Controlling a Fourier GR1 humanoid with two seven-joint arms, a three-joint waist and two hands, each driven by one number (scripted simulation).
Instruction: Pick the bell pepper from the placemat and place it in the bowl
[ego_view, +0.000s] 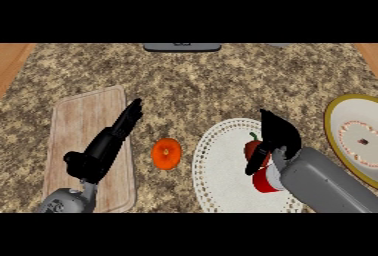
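The pepper, red with a green stem, lies on the white lace-edged placemat, on the mat's right half. The right hand is directly over it, coming in from the mat's lower right. The palm covers the pepper's upper right side and the thumb runs down across its front, so the hand is closing round the pepper, though the far fingers are hidden and how fully they wrap it cannot be told. Part of a separate red-and-white object shows below the thumb, against the grey forearm. The pepper is touching or very near the mat; a lift cannot be made out.

The bowl, white with a yellow rim, stands just right of the mat, partly cut off by the view's edge.

An orange fruit sits on the counter just left of the mat. Further left of the mat is a wooden board, and the left hand rests over its right edge, fingers straight and holding nothing.
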